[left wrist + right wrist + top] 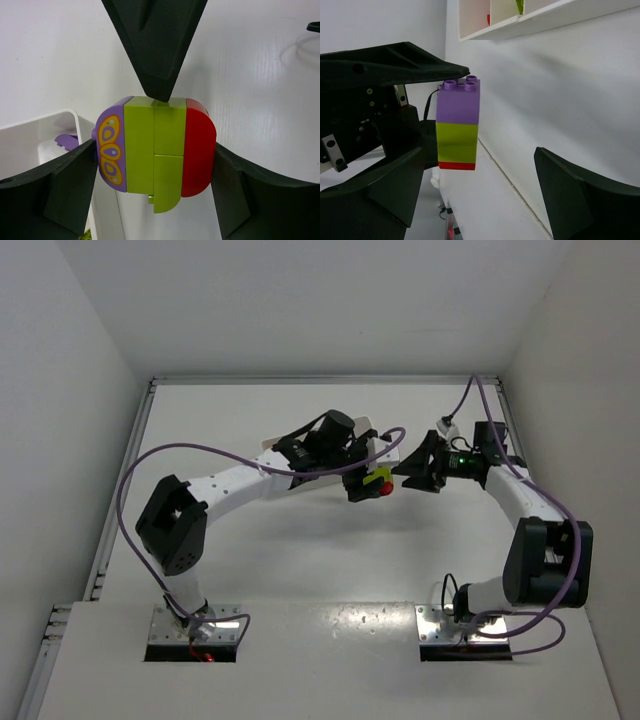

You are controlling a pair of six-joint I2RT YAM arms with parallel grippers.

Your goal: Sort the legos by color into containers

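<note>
My left gripper [366, 486] is shut on a striped lego clump [378, 481] of purple, yellow-green and red bricks and holds it above the table. In the left wrist view the clump [157, 152] sits squeezed between both fingers of the left gripper [155, 150]. My right gripper [418, 466] is open and faces the clump from the right. In the right wrist view the clump [458, 125] hangs ahead of the open right gripper [480, 155], nearer its left finger [380, 195]. One right finger [155, 45] points at the clump's top. The white tray [388, 452] lies under the left arm.
The tray's corner [50, 125] holds a purple piece [65, 141]. In the right wrist view the tray [540, 22] shows compartments with a red piece [488, 19] and a yellow-green piece [520, 6]. White walls enclose the table.
</note>
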